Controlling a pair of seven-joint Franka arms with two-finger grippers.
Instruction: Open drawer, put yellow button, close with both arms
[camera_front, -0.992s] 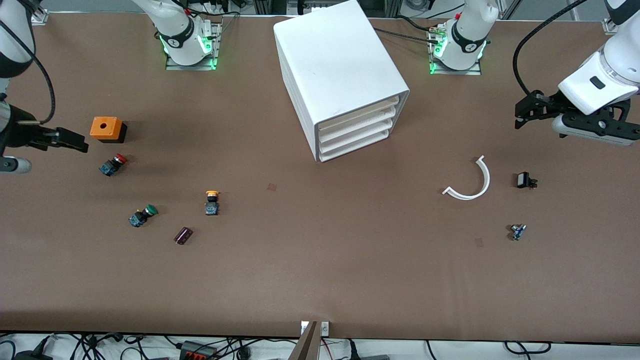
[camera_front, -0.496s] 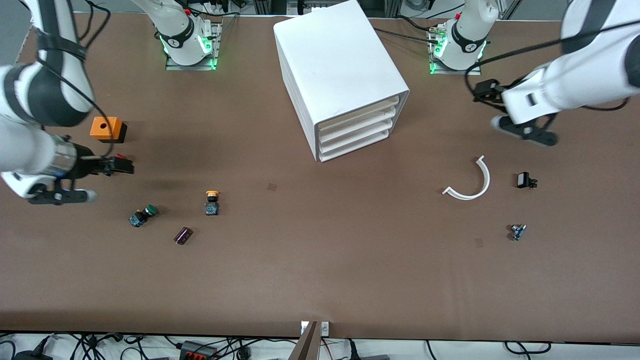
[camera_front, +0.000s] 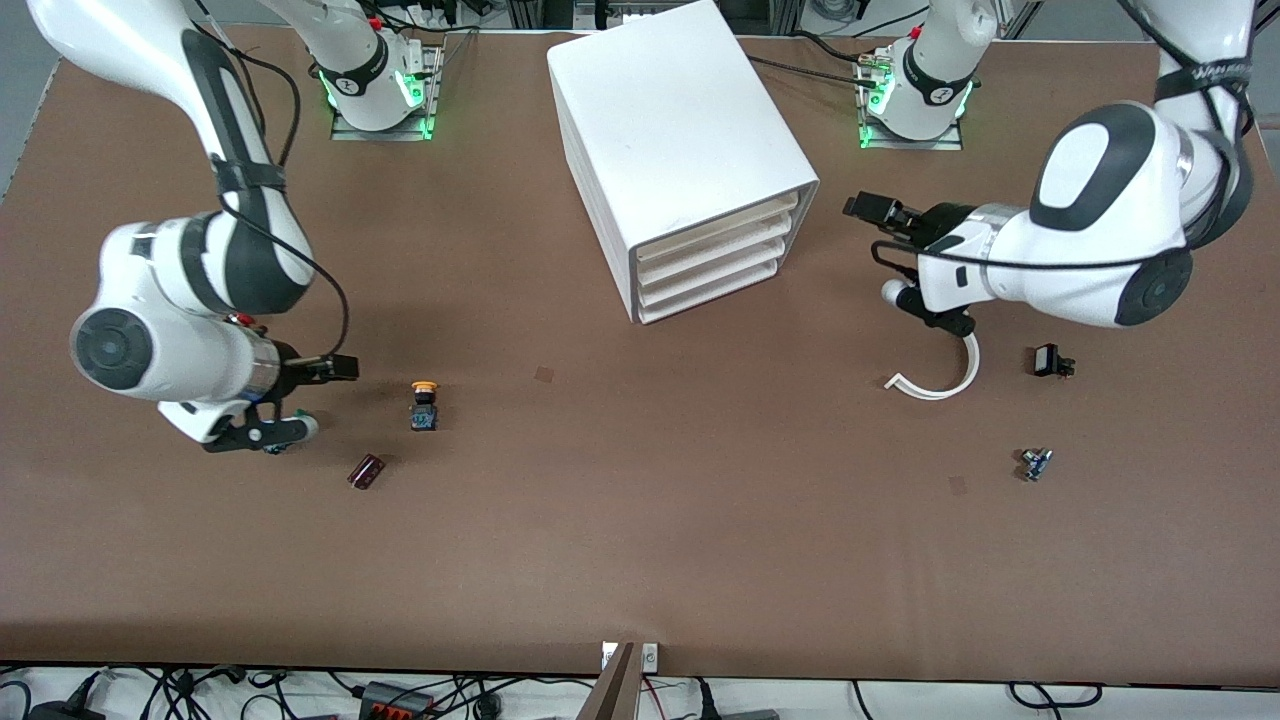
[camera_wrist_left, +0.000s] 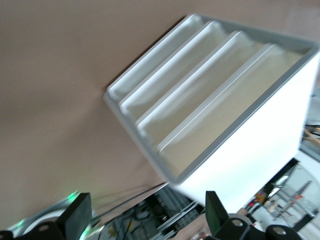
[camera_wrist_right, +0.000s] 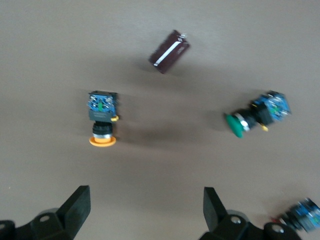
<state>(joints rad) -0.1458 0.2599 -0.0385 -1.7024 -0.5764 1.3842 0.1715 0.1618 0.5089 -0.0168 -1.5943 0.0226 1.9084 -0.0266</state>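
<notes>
The white cabinet (camera_front: 680, 140) stands mid-table near the bases, all four drawers shut. Its uppermost drawer (camera_front: 718, 226) also shows in the left wrist view (camera_wrist_left: 220, 120). My left gripper (camera_front: 862, 208) is open and empty, in the air beside the cabinet's front toward the left arm's end; its fingers (camera_wrist_left: 76, 220) stand wide apart. The yellow button (camera_front: 424, 402) lies on its side on the table, also in the right wrist view (camera_wrist_right: 102, 121). My right gripper (camera_front: 338, 368) is open and empty, high above the table, short of the button toward the right arm's end, not touching it.
A green-capped button (camera_wrist_right: 255, 117) and a dark cylinder (camera_front: 366, 470) lie near the yellow button. Another button body (camera_wrist_right: 302, 215) shows at the right wrist view's edge. A white curved strip (camera_front: 940, 375), a black part (camera_front: 1048, 360) and a small blue part (camera_front: 1035, 463) lie toward the left arm's end.
Both arms swung in from the table's ends. The right gripper moved toward the yellow button, covering the red button and orange box. The left gripper moved toward the cabinet's front.
</notes>
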